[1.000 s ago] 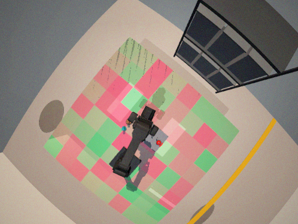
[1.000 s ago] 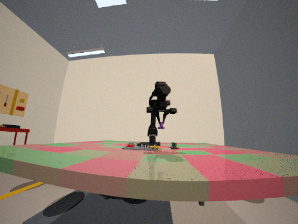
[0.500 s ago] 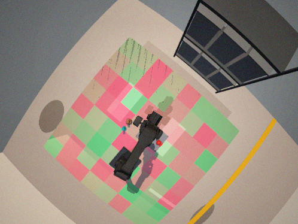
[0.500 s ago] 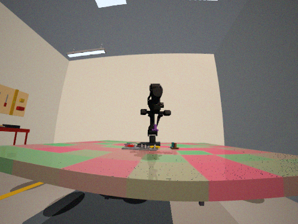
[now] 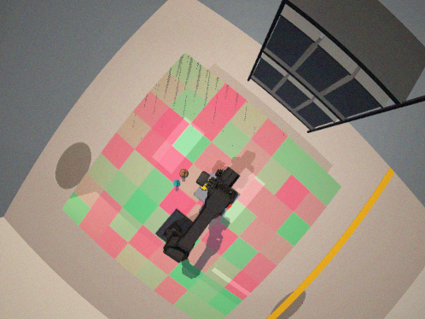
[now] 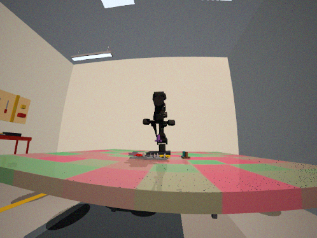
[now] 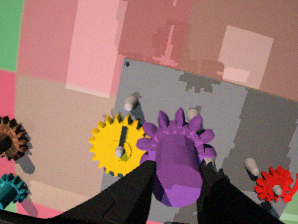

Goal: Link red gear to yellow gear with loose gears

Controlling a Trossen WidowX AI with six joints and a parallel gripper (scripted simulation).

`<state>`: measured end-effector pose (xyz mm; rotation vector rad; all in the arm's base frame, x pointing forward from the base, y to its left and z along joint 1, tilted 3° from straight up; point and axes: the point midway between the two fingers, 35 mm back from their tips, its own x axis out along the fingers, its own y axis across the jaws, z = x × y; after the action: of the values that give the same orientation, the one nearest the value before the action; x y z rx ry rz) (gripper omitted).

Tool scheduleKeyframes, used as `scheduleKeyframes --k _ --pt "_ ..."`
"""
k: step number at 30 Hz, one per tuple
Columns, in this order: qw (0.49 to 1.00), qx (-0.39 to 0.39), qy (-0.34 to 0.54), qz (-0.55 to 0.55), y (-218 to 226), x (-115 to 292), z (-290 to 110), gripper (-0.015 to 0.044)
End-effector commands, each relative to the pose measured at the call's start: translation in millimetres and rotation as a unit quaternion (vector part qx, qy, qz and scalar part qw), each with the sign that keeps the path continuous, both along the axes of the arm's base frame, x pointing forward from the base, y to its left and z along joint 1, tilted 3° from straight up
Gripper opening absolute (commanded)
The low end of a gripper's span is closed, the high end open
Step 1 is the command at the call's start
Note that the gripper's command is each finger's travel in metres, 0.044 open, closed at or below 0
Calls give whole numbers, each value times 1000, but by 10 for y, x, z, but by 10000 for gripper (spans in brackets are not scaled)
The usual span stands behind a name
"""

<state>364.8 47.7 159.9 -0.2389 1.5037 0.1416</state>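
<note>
Showing purple teeth (chunky ones), gear [image 6: 158, 139] [image 7: 177, 145].

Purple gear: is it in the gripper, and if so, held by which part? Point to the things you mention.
Yes. The gripper [image 5: 205, 178] [image 6: 158, 136] [image 7: 176, 172] holds the purple gear [image 6: 158, 139] [image 7: 176, 135] by its plain round handle, with the toothed rim beyond the fingers.

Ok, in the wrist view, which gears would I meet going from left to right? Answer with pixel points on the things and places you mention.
Brown gear [image 7: 19, 142] → yellow gear [image 7: 104, 146] → purple gear [image 7: 176, 131] [image 6: 158, 139] → red gear [image 7: 270, 186] [image 6: 139, 155]. The teal gear sits nearly straight below the brown one, so it is left out.
</note>
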Motion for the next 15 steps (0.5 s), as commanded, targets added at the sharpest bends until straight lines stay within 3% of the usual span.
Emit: scheduleKeyframes --k 1,15 --pt "1000 2 -3 1 -101 -13 -19 0" --pt "1000 0 -1 -1 -453 -78 -160 0"
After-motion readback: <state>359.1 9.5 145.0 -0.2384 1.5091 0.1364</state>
